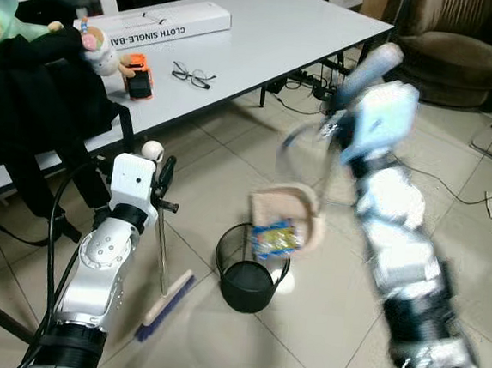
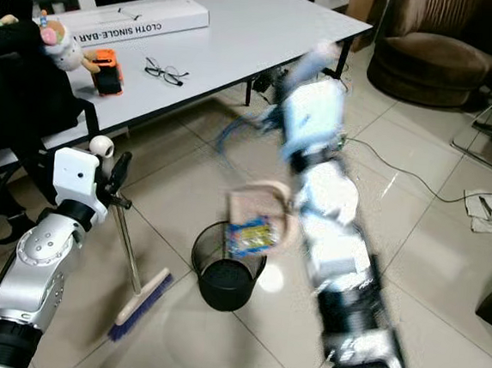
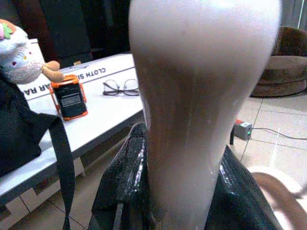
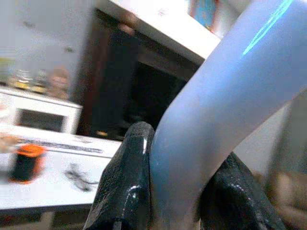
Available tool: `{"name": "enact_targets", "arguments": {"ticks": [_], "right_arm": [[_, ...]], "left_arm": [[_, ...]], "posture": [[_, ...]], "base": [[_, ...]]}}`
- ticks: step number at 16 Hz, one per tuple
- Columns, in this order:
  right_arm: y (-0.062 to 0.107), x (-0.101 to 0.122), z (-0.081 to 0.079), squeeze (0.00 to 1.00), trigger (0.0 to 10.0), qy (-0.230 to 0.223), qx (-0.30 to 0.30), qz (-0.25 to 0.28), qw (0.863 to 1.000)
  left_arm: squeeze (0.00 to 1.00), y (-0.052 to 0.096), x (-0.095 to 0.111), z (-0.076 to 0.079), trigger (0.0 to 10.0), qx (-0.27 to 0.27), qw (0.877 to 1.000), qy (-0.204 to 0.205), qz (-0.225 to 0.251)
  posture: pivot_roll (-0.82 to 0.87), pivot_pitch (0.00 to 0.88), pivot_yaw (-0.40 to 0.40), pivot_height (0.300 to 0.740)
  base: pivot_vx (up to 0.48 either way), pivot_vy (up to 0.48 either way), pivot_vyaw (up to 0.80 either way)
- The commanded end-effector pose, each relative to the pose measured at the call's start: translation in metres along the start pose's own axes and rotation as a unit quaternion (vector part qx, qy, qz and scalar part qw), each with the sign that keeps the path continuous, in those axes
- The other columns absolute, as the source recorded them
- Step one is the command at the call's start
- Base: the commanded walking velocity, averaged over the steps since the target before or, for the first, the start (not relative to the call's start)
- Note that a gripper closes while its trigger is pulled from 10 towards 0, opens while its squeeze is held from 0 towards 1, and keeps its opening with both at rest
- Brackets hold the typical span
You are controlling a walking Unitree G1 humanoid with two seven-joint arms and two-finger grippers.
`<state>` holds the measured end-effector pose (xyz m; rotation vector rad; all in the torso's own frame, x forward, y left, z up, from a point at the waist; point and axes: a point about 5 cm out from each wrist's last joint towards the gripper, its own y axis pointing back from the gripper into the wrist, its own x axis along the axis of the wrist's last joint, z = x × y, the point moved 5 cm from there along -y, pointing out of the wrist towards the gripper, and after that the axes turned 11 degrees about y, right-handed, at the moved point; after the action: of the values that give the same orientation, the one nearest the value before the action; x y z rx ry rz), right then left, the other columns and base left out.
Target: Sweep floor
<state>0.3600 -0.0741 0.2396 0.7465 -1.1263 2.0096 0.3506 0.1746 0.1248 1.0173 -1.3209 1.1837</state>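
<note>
presently tipping dustpan (image 1: pixel 287 222) over black bin (image 1: pixel 249 275), right hand (image 4: pixel 180 191) clamped on its pale handle; left hand (image 3: pixel 184 187) gripping broom (image 1: pixel 166 267) upright, brush parked on floor beside.

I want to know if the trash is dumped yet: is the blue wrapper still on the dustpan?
Yes, the blue wrapper lies on the tilted dustpan above the black bin.

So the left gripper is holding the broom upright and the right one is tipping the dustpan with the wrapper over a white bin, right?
Not quite: the bin is black, not white, as the left eye view shows. The rest stands: the left gripper holds the broom about upright, and the right gripper tips the dustpan, wrapper on it, over the bin.
</note>
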Motion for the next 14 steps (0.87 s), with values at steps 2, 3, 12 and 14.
{"name": "enact_targets", "arguments": {"ticks": [2, 3, 12, 14], "right_arm": [[0.0, 0.017, -0.014, 0.0, 10.0, 0.025, 0.031, 0.052, 0.998], [0.002, 0.019, -0.028, 0.0, 10.0, 0.046, 0.067, 0.063, 0.995], [0.006, 0.021, -0.027, 0.0, 10.0, 0.154, 0.074, 0.093, 0.981], [0.0, 0.017, 0.067, 0.0, 10.0, 0.195, -0.135, 0.029, 0.971]], "left_arm": [[0.0, -0.004, 0.008, 0.003, 10.0, -0.013, 1.0, -0.013, 0.012], [0.0, -0.004, 0.007, 0.003, 10.0, -0.013, 1.0, -0.013, 0.011], [0.0, -0.004, 0.003, 0.006, 10.0, -0.02, 1.0, -0.01, 0.001], [0.0, 0.002, -0.011, 0.013, 10.0, -0.051, 0.998, -0.007, -0.033]], "posture": [[-0.01, 0.0, 0.022, 0.74], [-0.01, 0.0, 0.022, 0.74], [-0.01, 0.0, 0.017, 0.74], [-0.02, 0.0, 0.022, 0.74]], "base": [[0.0, 0.0, 0.0], [0.0, 0.0, 0.0], [0.0, 0.0, 0.0], [0.0, 0.0, 0.0]]}}
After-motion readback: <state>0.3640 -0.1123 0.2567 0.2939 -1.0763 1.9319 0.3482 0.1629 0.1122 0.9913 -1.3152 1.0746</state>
